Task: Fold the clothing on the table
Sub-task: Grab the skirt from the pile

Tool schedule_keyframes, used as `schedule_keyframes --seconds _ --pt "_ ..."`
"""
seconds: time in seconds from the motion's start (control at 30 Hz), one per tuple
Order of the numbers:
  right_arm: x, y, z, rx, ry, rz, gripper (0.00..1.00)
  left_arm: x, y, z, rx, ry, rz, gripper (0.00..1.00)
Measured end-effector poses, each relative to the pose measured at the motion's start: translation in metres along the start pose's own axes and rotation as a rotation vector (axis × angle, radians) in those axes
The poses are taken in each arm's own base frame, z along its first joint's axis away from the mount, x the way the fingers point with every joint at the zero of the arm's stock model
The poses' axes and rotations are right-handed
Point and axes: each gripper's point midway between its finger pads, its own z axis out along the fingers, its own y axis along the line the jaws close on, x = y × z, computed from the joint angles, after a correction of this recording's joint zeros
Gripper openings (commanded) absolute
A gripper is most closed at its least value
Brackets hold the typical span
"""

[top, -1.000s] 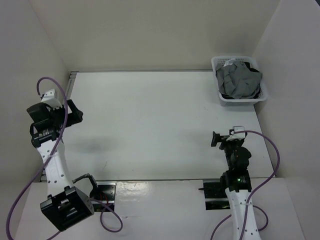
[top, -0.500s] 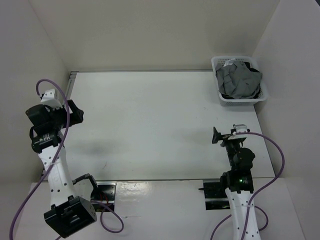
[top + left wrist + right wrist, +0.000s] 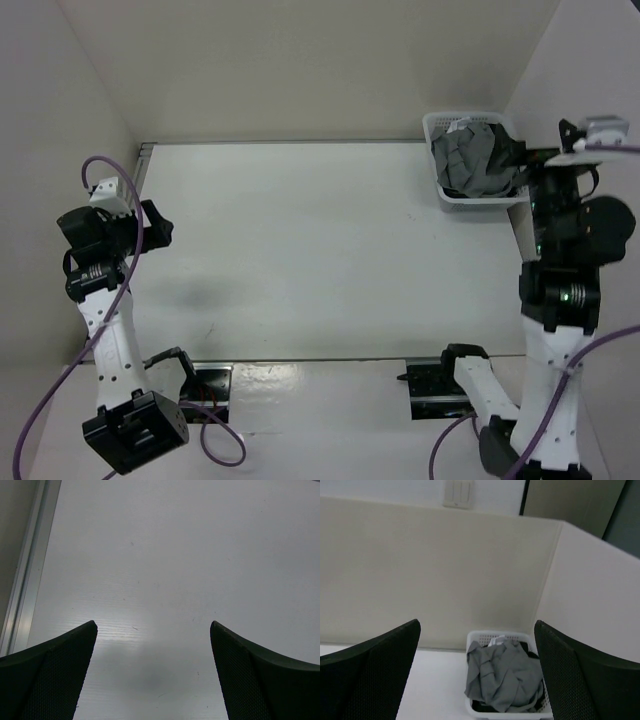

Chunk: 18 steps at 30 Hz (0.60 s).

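Note:
The clothing, a grey skirt point(image 3: 470, 160), lies crumpled in a white lattice basket point(image 3: 440, 125) at the table's far right corner. In the right wrist view the skirt point(image 3: 502, 680) fills most of the basket point(image 3: 480, 636). My right gripper point(image 3: 535, 168) is raised high beside the basket, open point(image 3: 477, 622) and empty, well short of the skirt. At the left edge of the table point(image 3: 320, 240), my left gripper point(image 3: 155, 225) is open point(image 3: 153, 625) over bare tabletop point(image 3: 175, 555) and holds nothing.
A white garment point(image 3: 496, 641) shows at the basket's back and a black garment point(image 3: 485, 707) under the skirt at its front. Beige walls enclose the table on three sides. A metal rail point(image 3: 25, 590) runs along the table's left edge.
My right arm has swung up from low near the table's front right to high beside the basket. The left arm has shifted slightly. Both grippers stayed open.

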Motion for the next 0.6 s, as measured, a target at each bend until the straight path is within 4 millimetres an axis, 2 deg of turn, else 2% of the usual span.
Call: schedule_keyframes --seconds 0.03,0.07,0.13,0.27,0.3,0.37,0.43,0.5,0.57,0.6 --pt "0.001 -0.004 0.015 0.01 0.028 0.007 0.98 0.0 0.0 0.0 0.0 0.0 0.0 0.99" --pt "0.012 -0.006 0.029 0.018 0.069 0.018 0.98 0.0 0.0 0.0 0.0 0.0 0.001 0.99" --pt "0.052 -0.009 0.049 0.03 0.183 0.042 0.98 0.0 0.0 -0.001 -0.001 -0.003 0.003 0.99" --pt "0.168 -0.007 0.083 0.023 0.498 0.114 0.98 -0.001 -0.001 -0.004 -0.001 -0.009 0.006 0.99" --pt "0.209 -0.006 0.093 0.016 0.613 0.141 0.98 -0.001 -0.001 -0.004 0.0 -0.009 0.007 0.99" --pt "0.274 -0.003 0.11 0.006 0.775 0.181 0.98 0.0 -0.001 -0.002 0.0 -0.003 0.005 0.99" --pt "0.341 -0.001 0.114 0.015 0.931 0.212 0.98 0.002 0.0 0.0 0.0 0.009 0.002 0.99" --pt "0.4 0.001 0.104 0.039 1.071 0.222 0.98 0.005 0.001 0.003 0.003 0.024 0.007 0.99" --pt "0.441 0.001 0.088 0.063 1.184 0.219 0.98 0.008 0.002 0.005 0.002 0.038 0.008 0.99" --pt "0.453 0.0 0.083 0.075 1.219 0.215 0.98 0.009 0.002 0.005 0.0 0.041 0.008 0.99"
